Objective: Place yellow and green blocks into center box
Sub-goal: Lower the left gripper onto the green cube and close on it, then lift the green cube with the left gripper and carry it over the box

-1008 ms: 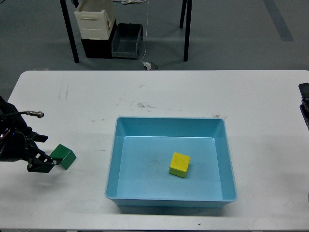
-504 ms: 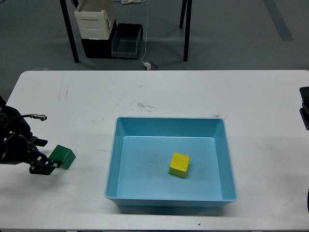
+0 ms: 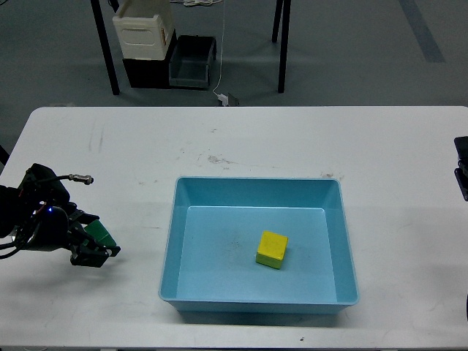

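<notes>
The green block point(image 3: 101, 233) is at the table's left side, between the two fingers of my left gripper point(image 3: 93, 238). The fingers sit on either side of it and seem closed on it; the gripper hides part of the block. The yellow block point(image 3: 272, 248) lies inside the blue center box point(image 3: 170, 248), a little right of its middle. Only a small dark part of my right arm point(image 3: 461, 167) shows at the right edge; its fingers cannot be told apart.
The white table point(image 3: 241, 146) has bare surface behind and to the left of the box. Beyond the far edge stand black table legs, a white crate point(image 3: 142, 33) and a dark bin point(image 3: 191, 62) on the floor.
My left gripper has moved right and forward over the green block, which now sits between its fingers. The yellow block and the box have not moved.
</notes>
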You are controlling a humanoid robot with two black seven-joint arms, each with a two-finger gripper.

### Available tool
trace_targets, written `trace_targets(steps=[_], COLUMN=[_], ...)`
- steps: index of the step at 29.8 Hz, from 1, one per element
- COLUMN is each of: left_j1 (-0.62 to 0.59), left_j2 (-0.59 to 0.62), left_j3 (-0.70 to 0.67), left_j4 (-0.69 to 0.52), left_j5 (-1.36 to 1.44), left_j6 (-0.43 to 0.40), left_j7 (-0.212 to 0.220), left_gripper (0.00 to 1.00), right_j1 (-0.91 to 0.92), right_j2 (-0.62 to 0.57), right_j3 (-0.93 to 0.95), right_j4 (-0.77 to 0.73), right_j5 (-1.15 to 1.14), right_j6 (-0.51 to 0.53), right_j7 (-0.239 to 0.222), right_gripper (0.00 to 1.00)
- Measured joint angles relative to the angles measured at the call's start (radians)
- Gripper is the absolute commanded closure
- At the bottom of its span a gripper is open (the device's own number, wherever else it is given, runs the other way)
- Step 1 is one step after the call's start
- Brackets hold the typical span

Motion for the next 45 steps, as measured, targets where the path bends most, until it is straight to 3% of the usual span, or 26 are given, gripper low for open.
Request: trace_targets(steps=[1,9,12,25,32,38,45], left_j1=[0.000,0.001,-0.007,-0.204,-0.365,-0.443,-0.531], left_j2=[-0.003,-0.001,0.008,0.155,0.145,-0.041,-0.283], left_j3=[0.000,0.002,0.002,-0.004,-0.001,0.005,0.126], left_j4=[0.002,0.005,0.006,-0.026,-0.188,-0.274,-0.253], left_j5=[0.001,0.015,0.013,-0.189,-0.296,-0.282,-0.174], left_j6=[0.002,0.008,0.008,0.104,0.066,-0.068,-0.084], left_j7=[0.000,0.000,0.000,0.000,0.000,0.000,0.000], left_gripper=[0.36,0.73,0.79,0.81,0.81,0.79,0.73], right_j1=[0.000,-0.002,-0.003,-0.007,-0.008,-0.022,-0.027], right_j2=[0.000,0.000,0.001,0.001,0.001,0.001,0.001], right_j3=[0.000,0.006,0.006,0.005,0.006,0.003,0.001], right_j4=[0.000,-0.006,-0.008,-0.011,-0.013,-0.014,-0.014], right_j5=[0.000,0.001,0.002,0.002,0.003,0.003,0.003], right_j6=[0.000,-0.012,-0.014,-0.027,-0.027,-0.027,-0.027], right_j7=[0.000,0.000,0.000,0.000,0.000,0.003,0.004], right_gripper=[0.01,0.01,0.01,0.01,0.01,0.01,0.01])
